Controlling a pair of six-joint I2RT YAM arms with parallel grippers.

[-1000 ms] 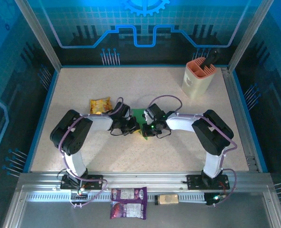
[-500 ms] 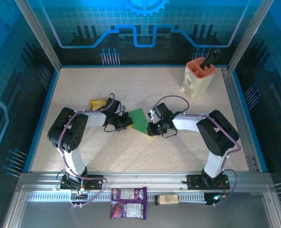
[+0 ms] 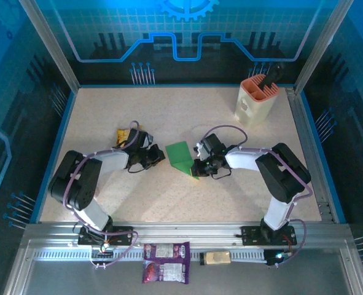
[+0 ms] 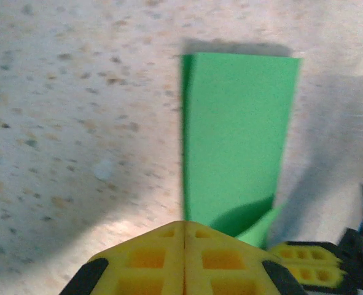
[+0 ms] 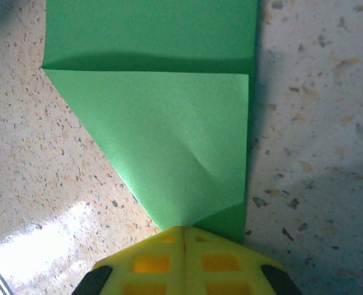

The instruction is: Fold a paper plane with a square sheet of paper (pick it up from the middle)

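Observation:
The square sheet of paper lies on the table as a creased green shape with one corner folded over into a triangle. My right gripper is shut, and its yellow fingertips rest on the pointed near corner of the paper. Left of the sheet, my left gripper is shut and holds nothing. Its tips stand just short of the paper's edge. In the left wrist view the corner of the paper beside the right gripper's fingers is slightly raised.
A yellow snack packet lies behind the left arm. A pink holder stands at the back right. On the front rail sit a purple packet and a small tan object.
My left gripper has drawn back to the left, away from the paper, uncovering the sheet. My right gripper has shifted slightly right and stays at the paper's corner.

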